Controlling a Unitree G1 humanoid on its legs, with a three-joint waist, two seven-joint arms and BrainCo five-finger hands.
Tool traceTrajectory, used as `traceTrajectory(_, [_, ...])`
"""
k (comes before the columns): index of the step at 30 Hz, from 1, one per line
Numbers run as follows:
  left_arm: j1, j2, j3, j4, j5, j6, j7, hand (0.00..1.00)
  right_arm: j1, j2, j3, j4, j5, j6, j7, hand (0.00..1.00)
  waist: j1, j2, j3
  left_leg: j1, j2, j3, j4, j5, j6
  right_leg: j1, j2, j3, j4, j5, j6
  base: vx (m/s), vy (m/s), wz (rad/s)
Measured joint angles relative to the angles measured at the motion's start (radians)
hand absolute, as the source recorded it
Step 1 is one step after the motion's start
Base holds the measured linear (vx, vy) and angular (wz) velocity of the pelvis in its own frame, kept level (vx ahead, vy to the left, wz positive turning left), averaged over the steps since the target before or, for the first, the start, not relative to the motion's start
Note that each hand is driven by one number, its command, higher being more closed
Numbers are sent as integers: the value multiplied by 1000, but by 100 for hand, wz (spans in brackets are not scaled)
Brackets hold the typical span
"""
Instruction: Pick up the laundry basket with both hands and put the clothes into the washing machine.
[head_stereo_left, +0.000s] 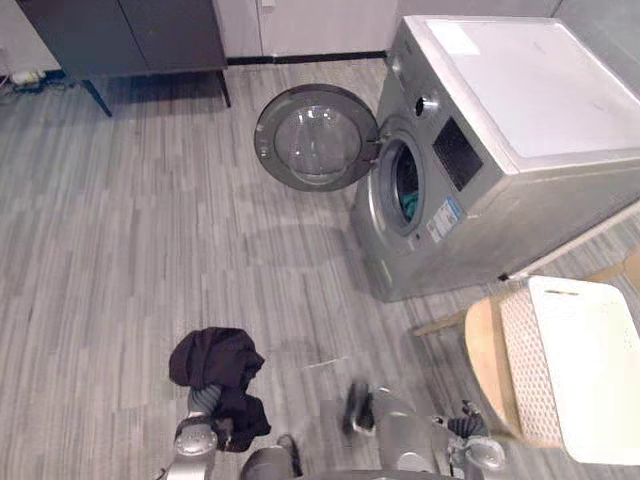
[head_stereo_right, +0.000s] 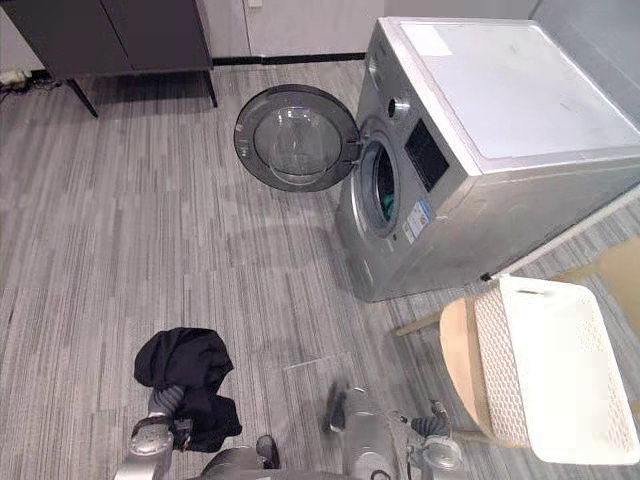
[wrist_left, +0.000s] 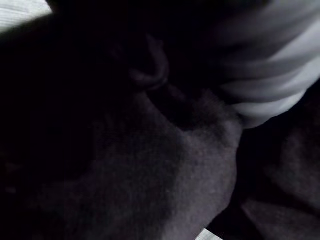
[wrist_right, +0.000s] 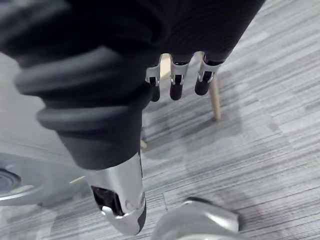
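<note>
left hand (head_stereo_left: 204, 401) buried in black garment (head_stereo_left: 214, 360)

White laundry basket (head_stereo_right: 497, 362) sits near silver washing machine (head_stereo_right: 500, 100), door (head_stereo_right: 297, 137) open; dark clothes (head_stereo_right: 185, 365) bunched well apart.

Ribbed cover of the left hand (wrist_left: 272, 70) sits in one corner, its bands lit pale. A dark cloth (wrist_left: 150, 175) is pressed right against the cover and bunched across everything in front of the hand, with soft folds and creases and one curled fold just past the cover. A sliver of light floor (wrist_left: 20, 12) shows beyond the cloth, on the side far from the hand.
</note>
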Motion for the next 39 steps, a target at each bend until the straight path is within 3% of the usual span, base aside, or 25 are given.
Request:
traceTrajectory(2, [-11,2,-1,0,2,0,0,100,4,-2,-1,0,-2,1,0,0,-12,-16,7,55,-17,-26,-22,-17,-35,-4,3,35,-86,58,-2,582,-136,70])
traceTrajectory(3, [-8,-9,-6,-1,6,0,0,100,12,-11,-1,-6,-4,3,0,0,-19,1,5,110,12,-53,-25,-42,-68,0,23,71,-23,168,-92,650,-166,47])
traceTrajectory(5, [-19,-14,-19,-3,12,0,0,100,14,-6,2,-45,-10,3,2,0,-14,24,9,108,49,-56,39,-31,-95,-16,34,54,84,140,-140,573,-188,23])
traceTrajectory(6, [-22,-25,-16,-6,12,0,0,100,15,2,3,-70,-12,2,3,0,-16,36,12,76,79,-56,161,-17,-119,3,48,38,130,89,-159,727,-327,11])
traceTrajectory(7, [-17,-48,-4,-24,12,1,-1,100,26,14,11,-115,-13,2,5,0,-16,51,14,-36,162,-58,505,71,-156,79,86,17,147,24,-191,730,-322,-7])
traceTrajectory(8, [0,-62,0,-41,12,1,-3,100,30,13,23,-139,-13,1,5,0,-6,62,12,-113,223,-59,710,152,-147,138,125,24,136,-9,-208,611,-234,-24])
traceTrajectory(10, [12,-78,-3,-66,12,1,-5,100,23,15,44,-173,-11,-3,2,0,23,64,9,-233,309,-44,995,119,-103,226,179,62,113,-43,-227,496,-106,-80])
traceTrajectory(11, [7,-82,-16,-72,12,1,-7,100,22,16,54,-190,-3,-7,2,0,46,51,5,-310,338,4,1043,96,-80,282,186,96,84,-48,-229,524,-91,-88])
traceTrajectory(12, [4,-86,-20,-77,12,1,-7,100,21,15,53,-194,-1,-7,2,0,47,43,1,-333,344,28,1026,86,-76,305,185,109,69,-48,-229,514,-80,-68])
traceTrajectory(15, [1,-109,-27,-123,12,-1,-7,100,34,15,32,-196,2,10,-6,0,52,38,-2,-361,340,81,711,52,-53,416,174,180,10,-55,-217,504,6,-72])
traceTrajectory(17, [-6,-109,-41,-138,12,-1,-7,100,57,12,31,-206,1,18,-6,0,77,39,-6,-361,275,-22,438,47,-74,456,167,269,9,-90,-181,365,181,-113])
traceTrajectory(18, [-7,-109,-47,-138,12,-2,-7,100,62,11,31,-210,0,19,-6,0,75,44,-11,-363,257,-55,394,50,-79,457,167,286,12,-100,-168,285,259,-120])
traceTrajectory(21, [17,-130,-63,-136,13,-1,-7,100,70,9,30,-222,-2,19,-20,0,73,84,-37,-337,223,-202,217,78,-110,434,188,413,70,-156,-105,234,372,-147])
traceTrajectory(22, [42,-141,-67,-135,14,-1,-9,100,79,10,30,-226,-3,18,-19,0,79,103,-59,-315,226,-196,220,110,-151,414,203,463,109,-208,-81,151,386,-152])
traceTrajectory(24, [68,-129,-72,-127,15,3,-16,100,97,53,47,-229,-7,21,-17,0,69,55,-79,-285,205,-95,268,66,-135,386,164,548,179,-259,-33,167,411,-149])
traceTrajectory(26, [63,-108,-77,-128,15,6,-26,100,121,78,76,-230,-20,22,-17,0,76,7,-110,-253,198,31,285,35,-109,338,126,570,208,-251,-3,130,334,-172])
traceTrajectory(28, [55,-80,-78,-128,15,6,-26,100,78,82,91,-215,-27,21,-18,0,76,-8,-119,-210,208,178,270,14,-92,274,85,494,214,-210,17,31,264,-196])
traceTrajectory(29, [50,-64,-81,-128,15,6,-26,100,38,79,91,-182,-32,18,-19,0,71,-9,-119,-183,208,250,245,15,-90,245,51,390,209,-186,18,-9,183,-170])
traceTrajectory(30, [43,-49,-84,-128,15,6,-27,100,6,73,91,-139,-33,18,-19,0,68,-7,-117,-158,207,314,220,15,-90,227,18,237,192,-170,7,-9,165,-175])
traceTrajectory(32, [15,-32,-81,-116,14,8,-27,100,-45,43,99,-50,-39,19,-18,0,64,17,-116,-140,211,378,178,20,-94,234,-37,-36,122,-110,-57,7,83,-120])
traceTrajectory(33, [6,-20,-81,-114,14,7,-27,100,-54,35,99,-20,-39,20,-18,0,65,19,-118,-136,208,391,169,25,-94,237,-46,-100,106,-95,-54,90,27,-56])
traceTrajectory(35, [-28,-14,-84,-73,15,8,-29,100,-50,8,81,27,-39,21,-18,0,30,43,-103,-130,219,368,178,32,-92,268,-24,-110,79,-89,-51,143,-54,-15])
traceTrajectory(37, [-24,-19,-82,-69,17,9,-28,100,-45,-2,75,47,-39,21,-18,0,29,53,-89,-134,251,345,267,32,-92,293,-11,-91,80,-100,-49,136,-150,-36])
traceTrajectory(38, [-5,-29,-75,-68,23,11,-30,100,-30,-14,69,46,-35,21,-19,0,35,69,-66,-173,312,264,464,46,-69,348,11,-71,80,-120,-58,128,-177,-46])
traceTrajectory(39, [-1,-32,-74,-68,24,11,-30,100,-26,-15,65,47,-32,21,-19,0,38,70,-65,-195,322,229,522,63,-44,356,13,-63,80,-126,-61,132,-150,-53])
